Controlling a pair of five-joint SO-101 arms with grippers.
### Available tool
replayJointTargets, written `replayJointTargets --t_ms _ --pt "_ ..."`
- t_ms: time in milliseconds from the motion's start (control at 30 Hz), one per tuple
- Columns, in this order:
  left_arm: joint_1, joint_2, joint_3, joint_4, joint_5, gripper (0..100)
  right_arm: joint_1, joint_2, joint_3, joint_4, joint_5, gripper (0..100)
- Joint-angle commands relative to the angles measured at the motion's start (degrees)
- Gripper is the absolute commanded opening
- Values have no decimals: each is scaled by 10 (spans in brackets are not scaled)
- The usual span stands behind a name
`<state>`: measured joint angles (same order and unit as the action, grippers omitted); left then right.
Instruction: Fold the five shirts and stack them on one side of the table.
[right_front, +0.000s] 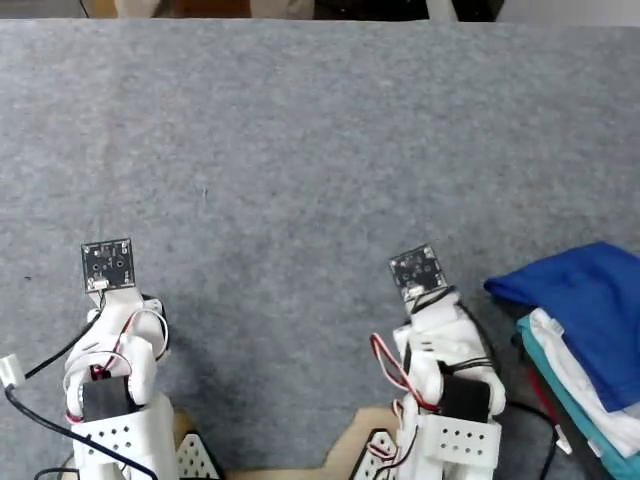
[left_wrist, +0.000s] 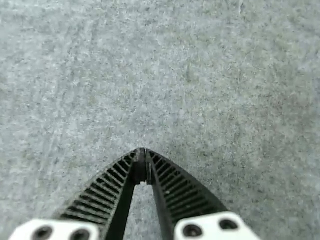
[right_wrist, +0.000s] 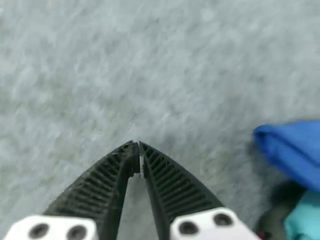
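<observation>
Blue cotton tops the stack of folded shirts on the grey felt table; right gripper sits near it, left gripper well apart, both pinched shut, empty. Tidying likely wants pressing, not dragging.

shirts seen: 5 | arms: 2 | tools: 2

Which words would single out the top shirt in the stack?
On the grey table, look at the pile of folded shirts beside the right arm. The blue shirt lies on top, over a white shirt and a teal shirt.
</observation>
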<state>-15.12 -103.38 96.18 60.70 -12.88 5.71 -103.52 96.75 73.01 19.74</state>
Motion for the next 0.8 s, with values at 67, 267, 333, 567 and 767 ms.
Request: replayJointTargets --t_ms 67,267,333,567,767 --pt "1 -2 7 17 -1 20 -7 -35 1 13 -2 5" --pt "-1 -6 7 121 -3 20 -7 -35 1 13 -2 5" --pt "-1 -6 7 122 -3 20 -8 -35 1 13 -2 5" --pt "-1 -6 7 122 -4 20 -8 -35 1 13 -2 5" --pt "-1 -6 7 122 -4 20 -8 -35 1 13 -2 5"
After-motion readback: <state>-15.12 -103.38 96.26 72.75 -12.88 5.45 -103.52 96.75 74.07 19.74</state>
